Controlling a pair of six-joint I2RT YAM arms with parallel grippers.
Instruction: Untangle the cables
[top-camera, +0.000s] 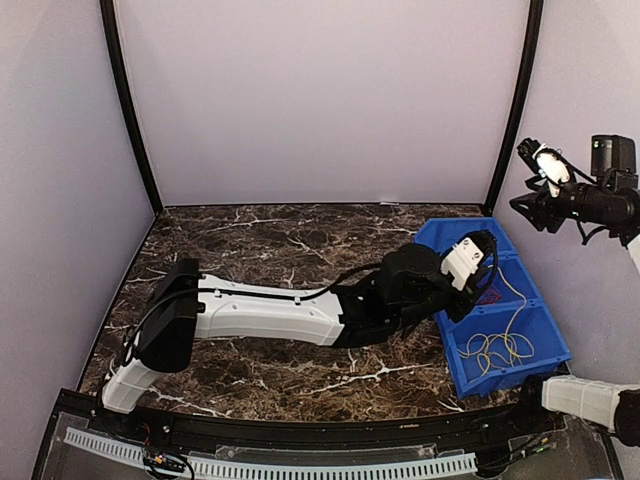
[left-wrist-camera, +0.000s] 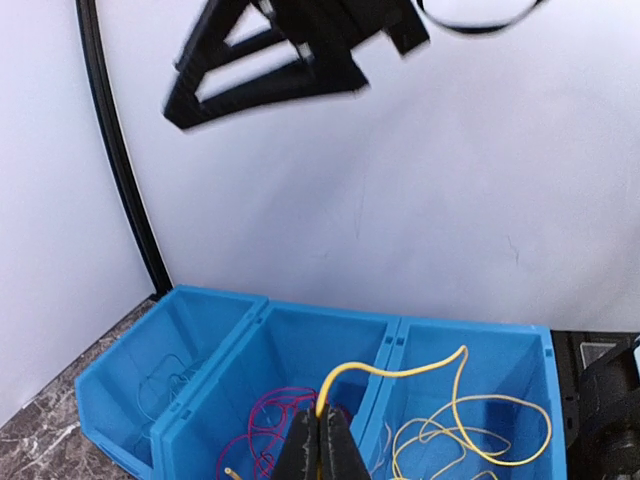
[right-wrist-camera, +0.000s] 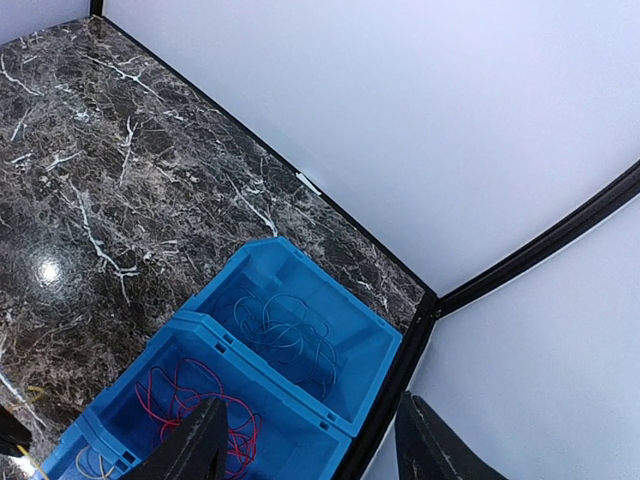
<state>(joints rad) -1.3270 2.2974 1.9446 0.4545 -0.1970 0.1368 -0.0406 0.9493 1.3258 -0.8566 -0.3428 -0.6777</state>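
Fingers of left gripper (left-wrist-camera: 321, 425) pinching shut on thin yellow cable (left-wrist-camera: 400, 373), strand arching up across divider of blue plastic three-compartment bin (left-wrist-camera: 200, 330). Rest of yellow cable lying in loose loops in nearest compartment. Thin red cable (right-wrist-camera: 190, 395) sitting looped in middle compartment. Thin blue cable (right-wrist-camera: 285, 335) curling in far compartment. Right gripper (top-camera: 522, 178) hanging high beside right wall, fingers spread apart, gripping nothing.

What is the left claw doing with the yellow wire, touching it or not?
Touching. The left wrist view shows the left gripper shut, with the yellow cable coming out from between its fingertips.
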